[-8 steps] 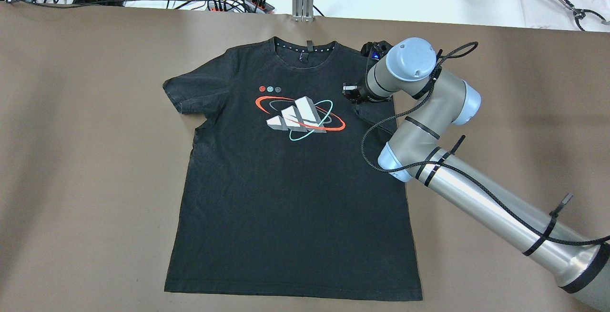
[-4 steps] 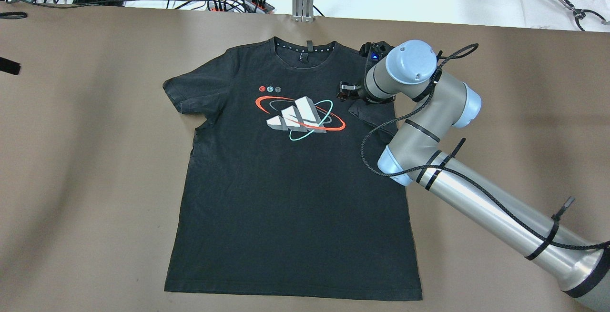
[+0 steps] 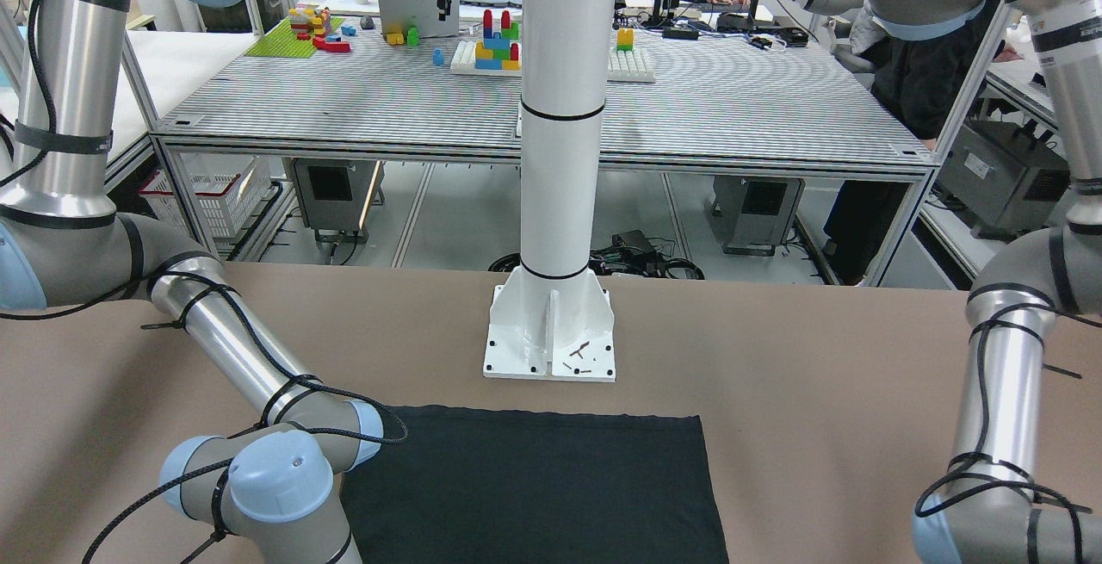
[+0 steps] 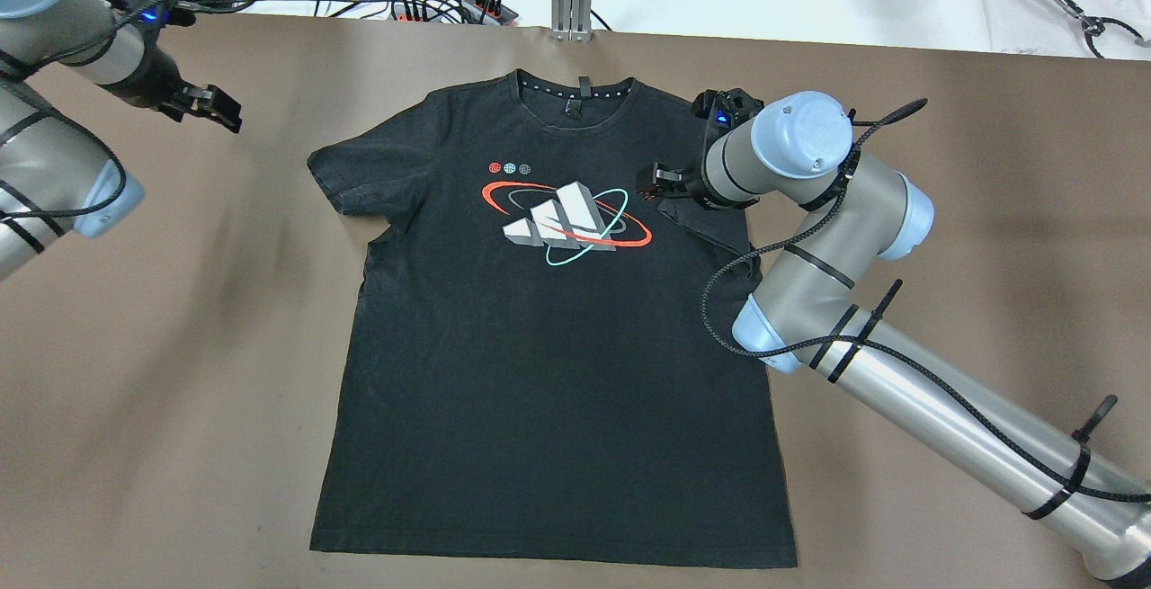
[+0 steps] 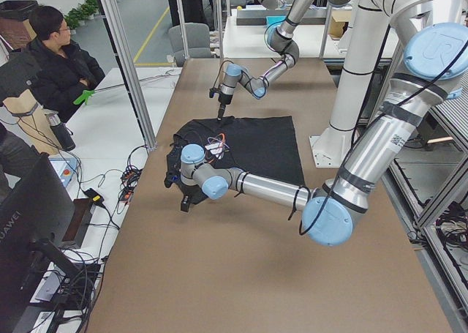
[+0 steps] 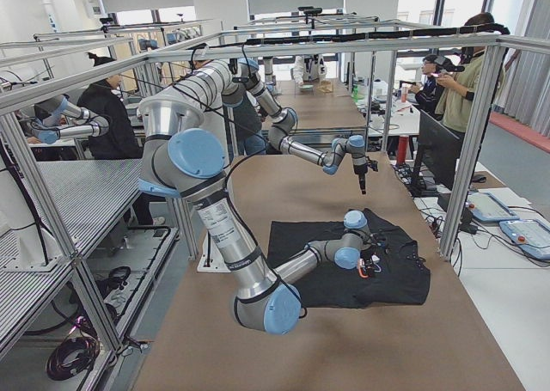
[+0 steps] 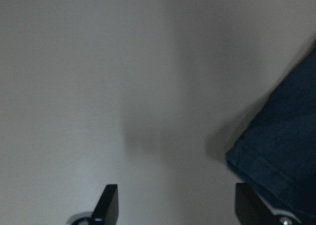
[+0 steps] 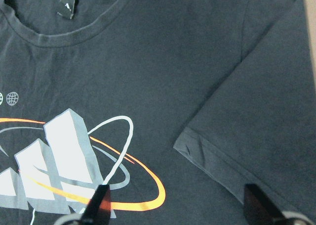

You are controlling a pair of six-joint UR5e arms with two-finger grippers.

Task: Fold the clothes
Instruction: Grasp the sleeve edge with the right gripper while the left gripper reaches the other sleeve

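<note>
Black T-shirt [image 4: 539, 346] flat on brown table [image 4: 180, 346], spread-fingered right hand [image 4: 649, 182] above it

1 black T-shirt [image 4: 548, 373] w/ 1 printed logo [image 4: 566, 222]; 2 grippers: left gripper [image 4: 216, 106], right gripper [image 4: 649, 184]; 1 white pillar [image 3: 564, 159]; 1 brown table [image 4: 180, 409].

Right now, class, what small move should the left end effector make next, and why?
Probably shift toward the unfolded sleeve of the T-shirt and lower onto its hem. The left end effector hovers open over bare table beside that sleeve, while the other sleeve, beneath the open right end effector, is already folded onto the chest.
</note>
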